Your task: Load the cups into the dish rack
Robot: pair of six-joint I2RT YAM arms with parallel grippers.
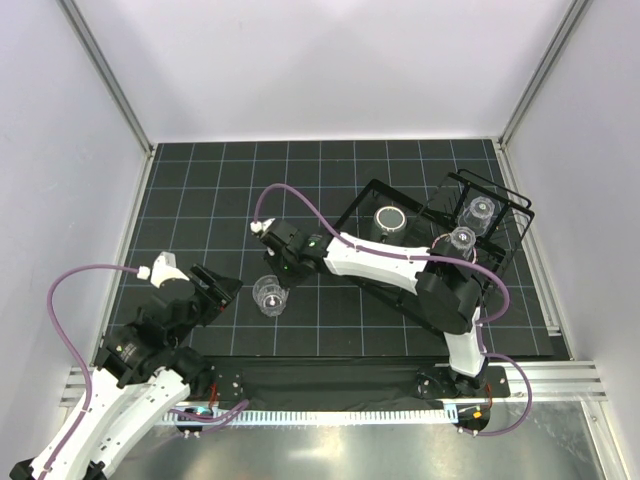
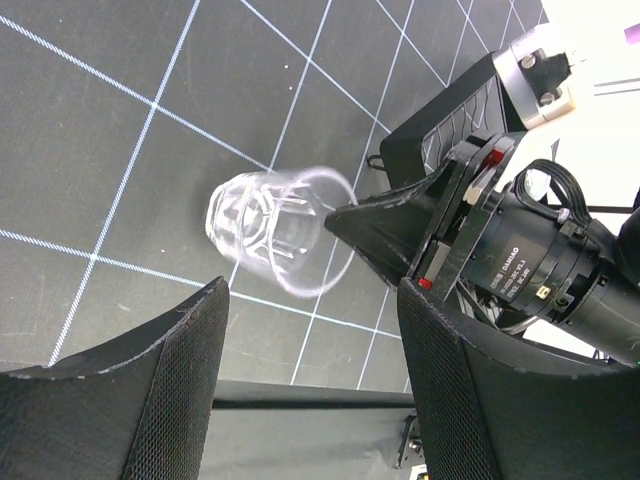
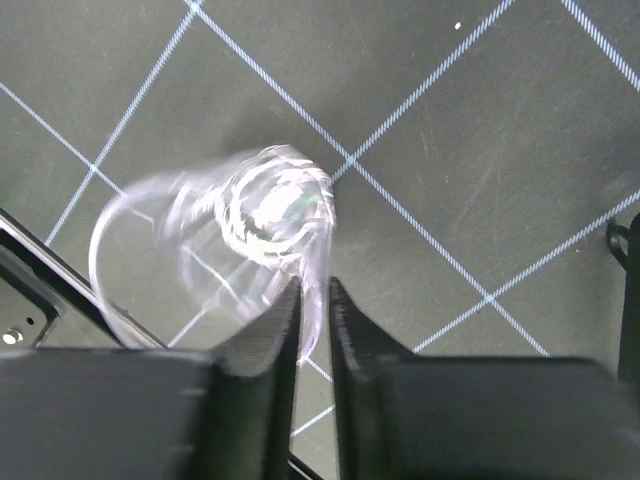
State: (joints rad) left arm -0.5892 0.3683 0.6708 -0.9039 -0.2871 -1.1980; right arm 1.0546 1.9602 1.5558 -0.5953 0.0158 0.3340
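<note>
Clear, glossy plastic in the tumbler [image 2: 262,225], ribbed near its base. Matt black mat [image 1: 200,200] under pale grid lines. Thin black metal wire for the dish rack [image 1: 352,207]. Coarse mesh-textured black on the left gripper [image 2: 312,300] fingers [image 2: 150,400]; smooth matt black on the right gripper [image 3: 315,290] fingers [image 3: 265,345]. Brushed metal strip [image 1: 400,440] along the near edge.

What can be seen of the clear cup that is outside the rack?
The clear cup is a small, empty tumbler of ribbed see-through plastic, over the gridded black mat. The right tool pinches its wall at the rim between nearly shut fingers. Whether its base touches the mat cannot be told.
</note>
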